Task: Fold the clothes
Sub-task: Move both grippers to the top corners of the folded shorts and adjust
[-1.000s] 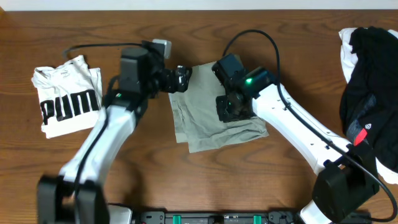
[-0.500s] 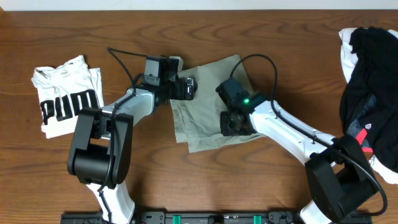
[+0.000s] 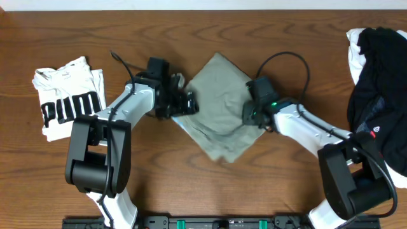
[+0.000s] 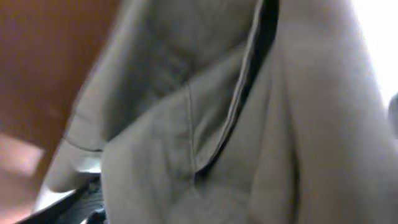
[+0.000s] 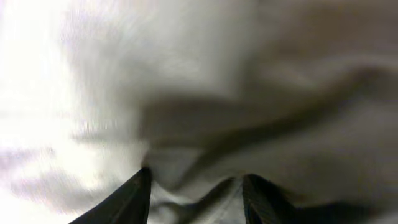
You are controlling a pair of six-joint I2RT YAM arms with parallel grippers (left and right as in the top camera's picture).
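Observation:
The khaki grey-green shorts [image 3: 219, 102] lie folded in the middle of the table, turned like a diamond. My left gripper [image 3: 186, 103] is at their left edge and is starting to close on the cloth. In the left wrist view the shorts [image 4: 205, 124] fill the frame and hide the jaws. My right gripper [image 3: 250, 115] is at their right edge. In the right wrist view its dark fingers [image 5: 134, 199] have bunched khaki cloth [image 5: 199, 124] pinched between them. The white PUMA tee [image 3: 67, 98] lies folded at far left.
A heap of black, white and red garments [image 3: 378, 83] lies at the right edge of the table. Black cables loop over both arms behind the shorts. Bare wood shows in front of the shorts.
The shorts have turned from a slanted rectangle into a diamond. My right gripper moved from their middle to their right edge. My left gripper moved a little down along the left edge.

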